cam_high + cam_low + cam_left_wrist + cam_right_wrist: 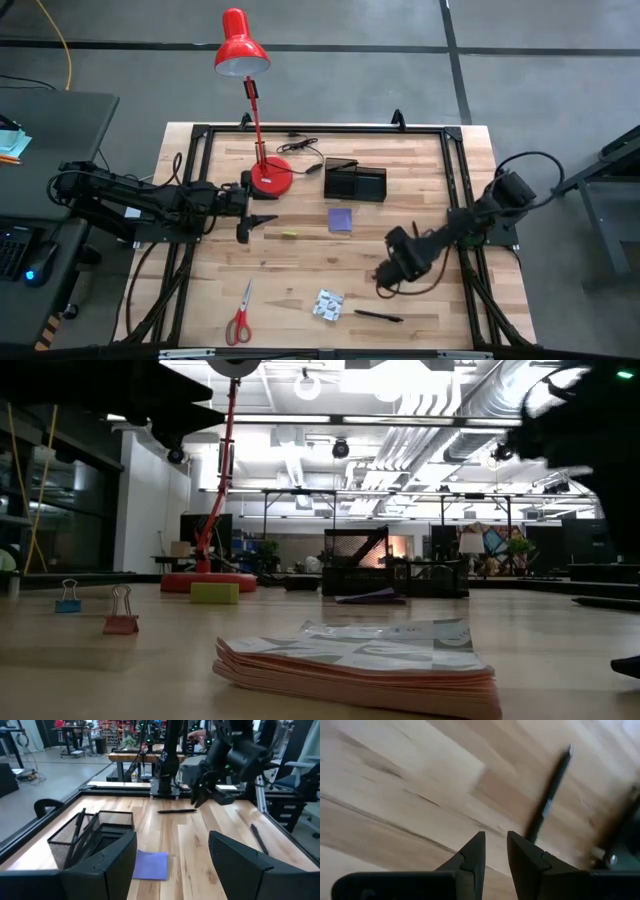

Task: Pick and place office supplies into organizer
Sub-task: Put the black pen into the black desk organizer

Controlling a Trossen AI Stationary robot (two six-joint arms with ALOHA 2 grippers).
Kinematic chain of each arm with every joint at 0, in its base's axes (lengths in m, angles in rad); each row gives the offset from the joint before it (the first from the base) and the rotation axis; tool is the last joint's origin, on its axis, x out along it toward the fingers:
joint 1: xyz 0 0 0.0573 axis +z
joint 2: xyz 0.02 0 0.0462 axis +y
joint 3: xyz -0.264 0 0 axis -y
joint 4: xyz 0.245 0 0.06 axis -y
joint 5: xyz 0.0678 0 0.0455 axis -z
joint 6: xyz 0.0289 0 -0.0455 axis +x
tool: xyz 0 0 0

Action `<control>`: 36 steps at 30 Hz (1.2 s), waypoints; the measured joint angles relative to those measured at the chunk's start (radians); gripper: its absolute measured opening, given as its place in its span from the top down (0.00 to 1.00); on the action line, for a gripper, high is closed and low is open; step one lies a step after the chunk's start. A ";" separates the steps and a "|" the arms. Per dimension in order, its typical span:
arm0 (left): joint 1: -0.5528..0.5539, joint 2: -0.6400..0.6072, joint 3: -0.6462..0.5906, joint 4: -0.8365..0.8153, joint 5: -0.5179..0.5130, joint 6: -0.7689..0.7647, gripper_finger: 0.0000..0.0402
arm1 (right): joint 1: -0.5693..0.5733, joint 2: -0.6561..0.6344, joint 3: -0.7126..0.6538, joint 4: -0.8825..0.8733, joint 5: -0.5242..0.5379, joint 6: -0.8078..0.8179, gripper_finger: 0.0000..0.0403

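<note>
The right gripper [385,280] hangs low over the bench [420,170] in the overhead view, fingers nearly together with nothing between them, just inboard of a black pen [377,316] near the front edge. That arm reaches in from the right rail, bent and angled down, which we read as lining up on a pen. The left gripper [243,229] waits wide open beside the red lamp base [270,178]. The black mesh organizer [354,184] sits at the back middle, the purple notepad [340,219] just in front of it, the red-handled scissors [239,318] and the patterned packet [327,305] near the front, a small yellow piece [289,234] between.

At bench height, the packet [360,665] fills the foreground, the organizer [395,572] far behind; two binder clips [120,615] stand to one side.

From the left wrist, we see its spread fingers [107,865] framing the notepad [150,865], the organizer [90,837] alongside, and the right arm [230,757] stooping over a pen [176,811].

From the right wrist, the narrow-gapped fingers [472,857] point at bare wood, a pen [547,797] lying just beyond, not yet gripped.
</note>
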 joint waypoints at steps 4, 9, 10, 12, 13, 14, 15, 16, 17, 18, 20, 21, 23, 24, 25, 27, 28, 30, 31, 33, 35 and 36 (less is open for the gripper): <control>0.000 0.000 0.000 0.003 0.004 0.001 0.42 | 0.078 -0.055 -0.089 0.181 0.056 0.073 0.80; 0.000 0.000 0.000 0.003 0.004 0.024 0.42 | 0.188 -0.166 -0.190 0.328 0.247 0.189 0.76; 0.000 0.000 0.000 0.003 0.004 0.024 0.42 | 0.214 -0.190 -0.209 0.308 0.261 0.242 0.76; 0.000 0.000 0.000 0.003 0.004 0.024 0.42 | 0.268 -0.241 -0.244 0.237 0.262 0.380 0.76; 0.000 0.000 0.000 0.003 0.004 0.024 0.42 | 0.294 -0.264 -0.260 0.197 0.240 0.457 0.76; 0.000 0.000 0.000 0.004 0.004 0.024 0.42 | 0.319 -0.283 -0.273 0.165 0.204 0.522 0.76; 0.000 0.000 0.000 0.004 0.004 0.025 0.42 | 0.339 -0.301 -0.287 0.137 0.171 0.576 0.75; 0.000 0.000 0.000 0.004 0.004 0.025 0.42 | 0.356 -0.314 -0.299 0.113 0.143 0.623 0.75; 0.000 0.000 0.000 0.004 0.004 0.025 0.42 | 0.369 -0.325 -0.311 0.092 0.122 0.659 0.75; 0.000 0.000 0.000 0.004 0.004 0.025 0.42 | 0.377 -0.331 -0.323 0.082 0.114 0.682 0.75; 0.000 0.000 0.000 0.004 0.004 0.026 0.42 | 0.381 -0.333 -0.347 0.096 0.110 0.694 0.75; 0.000 0.000 0.000 0.006 0.004 0.026 0.42 | 0.377 -0.333 -0.364 0.118 0.096 0.699 0.75; 0.000 0.000 0.000 0.009 0.004 0.026 0.42 | 0.366 -0.333 -0.400 0.177 0.078 0.694 0.75; 0.000 0.000 0.000 0.009 0.004 0.026 0.42 | 0.363 -0.333 -0.416 0.210 0.080 0.681 0.75; 0.000 0.000 0.000 0.010 0.004 0.026 0.42 | 0.361 -0.333 -0.428 0.238 0.089 0.664 0.75; 0.000 0.000 0.000 0.010 0.004 0.026 0.42 | 0.356 -0.333 -0.444 0.275 0.119 0.644 0.75; 0.000 0.000 0.000 0.010 0.004 0.026 0.42 | 0.356 -0.333 -0.446 0.277 0.133 0.641 0.75; 0.000 0.000 0.000 0.010 0.004 0.026 0.42 | 0.356 -0.333 -0.443 0.273 0.144 0.640 0.75; 0.000 0.000 0.000 0.010 0.004 0.026 0.42 | 0.356 -0.333 -0.443 0.272 0.144 0.641 0.75; 0.000 0.000 0.000 0.010 0.004 0.026 0.42 | 0.356 -0.333 -0.443 0.267 0.140 0.644 0.75; 0.000 0.000 0.000 0.010 0.004 0.026 0.42 | 0.353 -0.327 -0.443 0.266 0.147 0.647 0.75; 0.000 0.000 0.000 0.010 0.004 0.026 0.42 | 0.349 -0.320 -0.443 0.266 0.154 0.646 0.75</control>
